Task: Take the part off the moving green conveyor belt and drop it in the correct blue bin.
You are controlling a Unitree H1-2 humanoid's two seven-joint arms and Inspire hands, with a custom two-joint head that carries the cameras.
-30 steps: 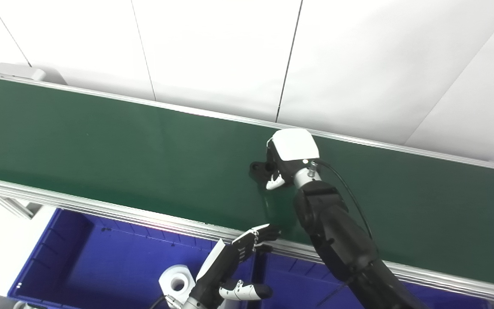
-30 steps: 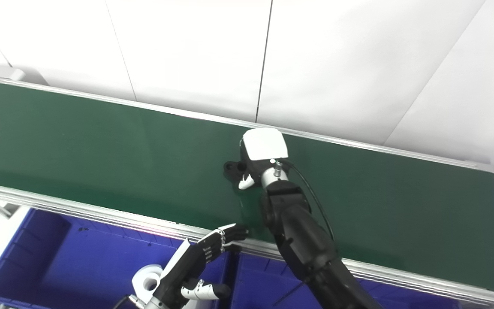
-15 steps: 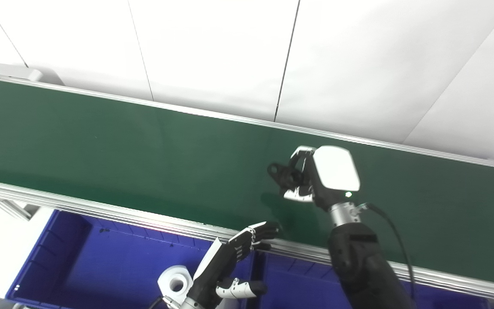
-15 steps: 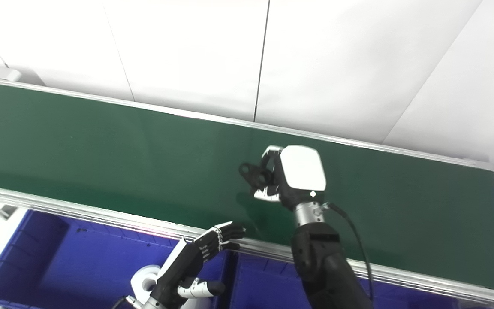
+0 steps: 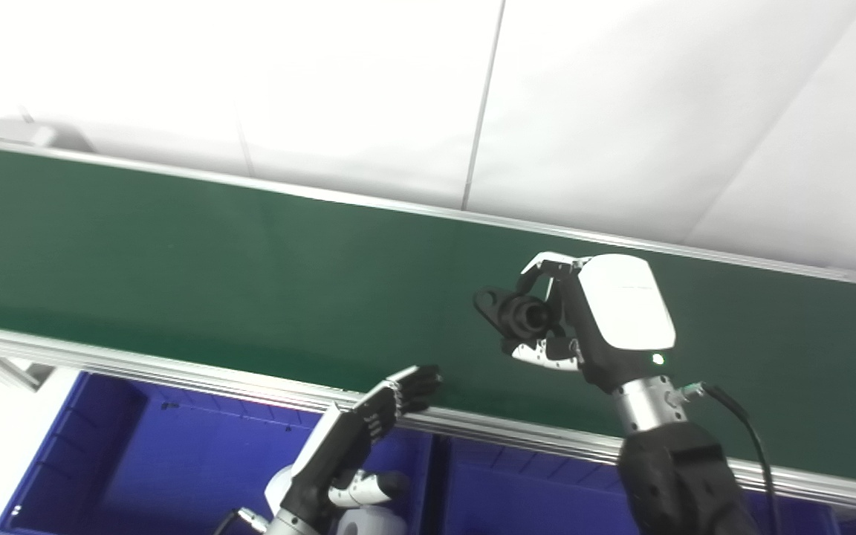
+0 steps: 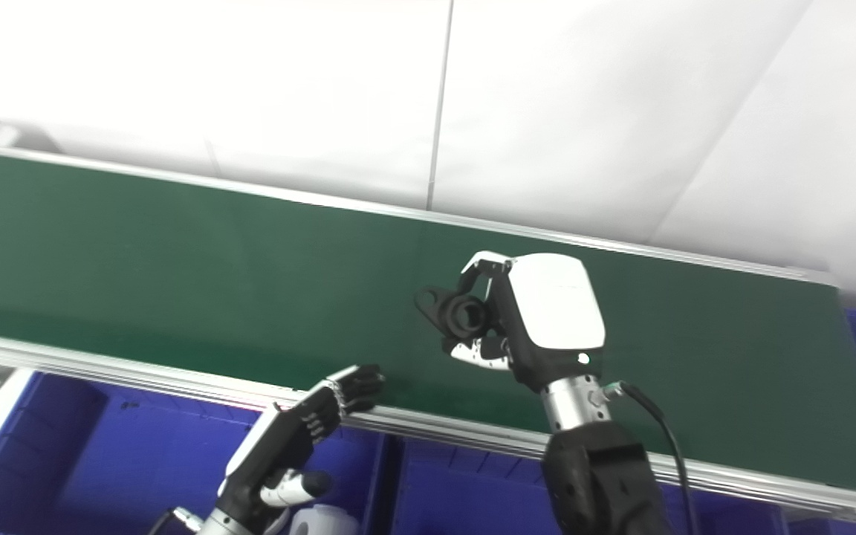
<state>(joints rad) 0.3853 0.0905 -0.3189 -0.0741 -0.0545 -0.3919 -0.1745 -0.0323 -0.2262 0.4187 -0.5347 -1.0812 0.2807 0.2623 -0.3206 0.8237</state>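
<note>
Two hands are in view over a green conveyor belt (image 5: pixel 212 253), and only one is busy. The robot's right hand (image 5: pixel 591 316) has its fingers and thumb wrapped around a small black part (image 5: pixel 517 316), holding it above the belt's surface near the middle of the lane. The part looks like a short cylinder with a looped lug on one side; finer detail is too dark to make out. The left hand (image 5: pixel 368 423) holds nothing, its fingers stretched out and slightly apart, their tips at the belt's near aluminium rail (image 5: pixel 175 371).

Judging from the task, the step in hand is the carry toward the blue bins (image 5: pixel 138 446) that sit below the near rail. Doing it well calls for a firm, unchanged grip, enough height to clear the rail, and a release only once the part is squarely above the chosen compartment, well inside its walls. Which bin is correct cannot be judged from these views. A white roll-like object (image 6: pixel 320 520) lies low in a bin beside the left wrist.

Behind the belt stands a plain white panelled wall (image 5: pixel 398 96) with thin dark seams.
</note>
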